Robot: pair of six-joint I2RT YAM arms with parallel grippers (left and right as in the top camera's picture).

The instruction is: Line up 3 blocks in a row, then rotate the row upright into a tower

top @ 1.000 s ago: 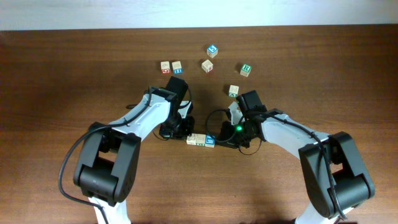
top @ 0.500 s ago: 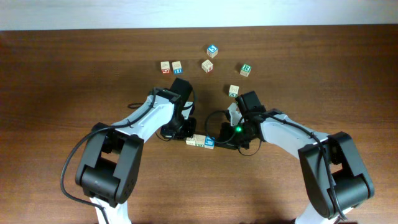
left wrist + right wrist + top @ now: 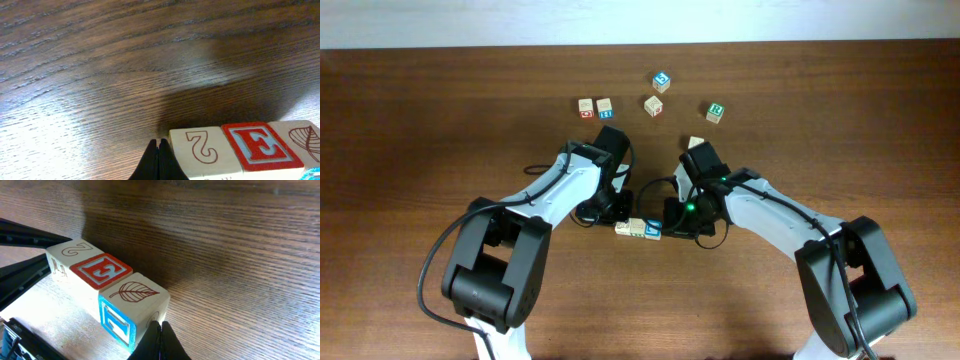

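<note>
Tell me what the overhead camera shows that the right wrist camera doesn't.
Only overhead: most of both arms and loose cubes farther back, such as a blue-topped cube and a green-lettered cube. Only right wrist: the row's back faces, a 2 block, red E block and leaf block with a blue side, plus the shut right gripper by the leaf block. Both: the three-block row, touching end to end on the wooden table.

Overhead camera: high above table (image 3: 420, 120), angled down, whole workspace. Both wrist cameras: low, very close, angled down at block row (image 3: 240, 147) from opposite ends; overhead shares it.
</note>
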